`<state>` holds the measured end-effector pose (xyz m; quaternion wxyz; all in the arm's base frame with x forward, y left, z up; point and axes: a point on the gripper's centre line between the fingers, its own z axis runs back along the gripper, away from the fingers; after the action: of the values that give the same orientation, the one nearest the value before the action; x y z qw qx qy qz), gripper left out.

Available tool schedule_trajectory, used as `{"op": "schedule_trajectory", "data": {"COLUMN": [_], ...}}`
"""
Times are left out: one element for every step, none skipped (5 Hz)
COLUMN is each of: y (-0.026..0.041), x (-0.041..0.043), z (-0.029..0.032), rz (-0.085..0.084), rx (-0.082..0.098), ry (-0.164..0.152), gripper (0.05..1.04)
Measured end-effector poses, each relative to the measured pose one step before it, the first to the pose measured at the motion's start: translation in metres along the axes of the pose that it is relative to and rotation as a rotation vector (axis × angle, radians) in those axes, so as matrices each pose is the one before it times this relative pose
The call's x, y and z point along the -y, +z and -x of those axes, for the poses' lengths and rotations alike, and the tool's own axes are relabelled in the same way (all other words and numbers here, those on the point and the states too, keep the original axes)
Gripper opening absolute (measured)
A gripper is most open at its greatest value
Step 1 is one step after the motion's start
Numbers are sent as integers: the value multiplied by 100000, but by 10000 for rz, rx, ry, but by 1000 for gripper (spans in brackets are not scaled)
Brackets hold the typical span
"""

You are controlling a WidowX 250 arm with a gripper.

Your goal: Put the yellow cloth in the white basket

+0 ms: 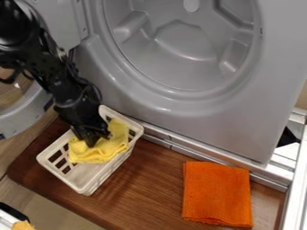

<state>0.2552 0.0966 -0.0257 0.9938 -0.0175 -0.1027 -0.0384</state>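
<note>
1. A black, jointed robot arm (60, 83) comes in from the upper left of the view and slants down to the right.
2. Its black two-finger pincer (94, 137) points down into the basket, against the cloth; whether it is open or closed on the fabric, I cannot tell.
3. The soft, crumpled yellow cloth (101, 152) is in the basket, bunched beneath and around the tip of the pincer, with the basket's slotted end showing to its lower left.
4. The white rectangular plastic basket (89, 183) with slotted walls sits at an angle on the brown wooden surface (144, 193), its upper end near the machine.
5. A folded, bright orange cloth (217, 194) lies flat on the surface, to the right of the basket and well apart from it.
6. Behind them stands a grey machine front (198, 117) with a large round opening; a rounded grey door (21, 117) is at the left, partly behind the arm.
7. A silvery metal rail (198, 157) runs along the machine's lower edge.
</note>
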Motion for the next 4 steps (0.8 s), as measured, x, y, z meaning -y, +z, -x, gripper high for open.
{"op": "schedule_trajectory", "data": {"y": [-2150, -1168, 127, 268], "x": [1743, 308, 78, 401], "z": [-322, -213, -123, -395], "rz": [416, 258, 120, -48], "rx": [-594, -229, -85, -16], "ry": [-420, -48, 77, -212], "gripper": [68, 93, 260, 538]}}
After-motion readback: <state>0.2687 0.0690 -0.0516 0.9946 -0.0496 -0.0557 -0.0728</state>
